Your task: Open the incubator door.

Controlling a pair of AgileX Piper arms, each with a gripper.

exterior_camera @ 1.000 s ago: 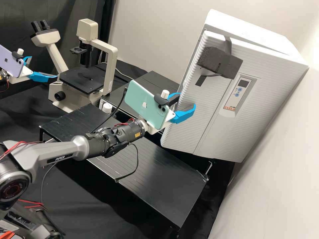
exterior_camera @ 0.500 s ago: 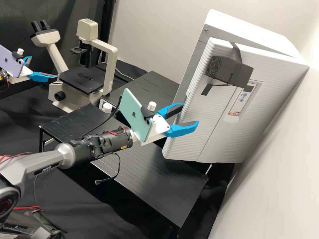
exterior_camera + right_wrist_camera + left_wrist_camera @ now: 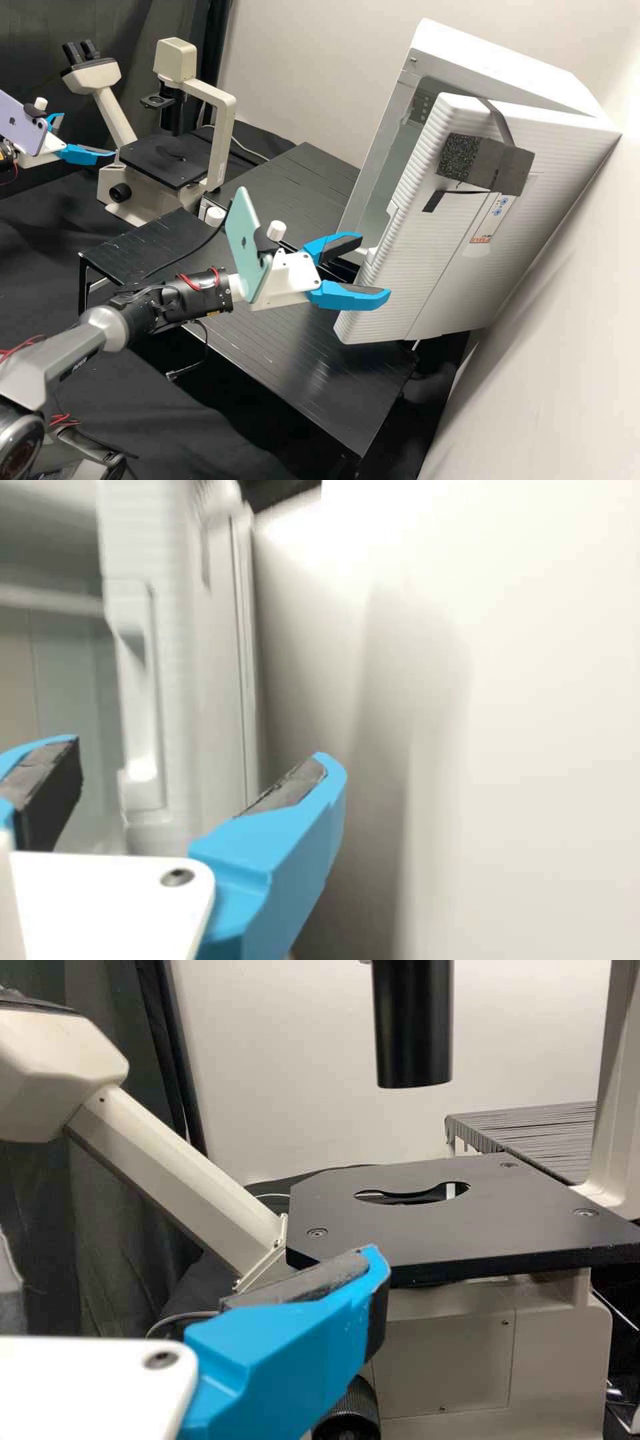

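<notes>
Pale wall (image 3: 320,60) behind, incubator door (image 3: 410,250) wider open than before

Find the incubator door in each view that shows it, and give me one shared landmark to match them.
High view: the door stands ajar toward the right of the picture, a dark block strapped near its upper edge.
Right wrist view: its ridged edge and recessed grip lie between the incubator's interior and the wall.
Shared landmark: the right gripper, fingers apart.
</notes>
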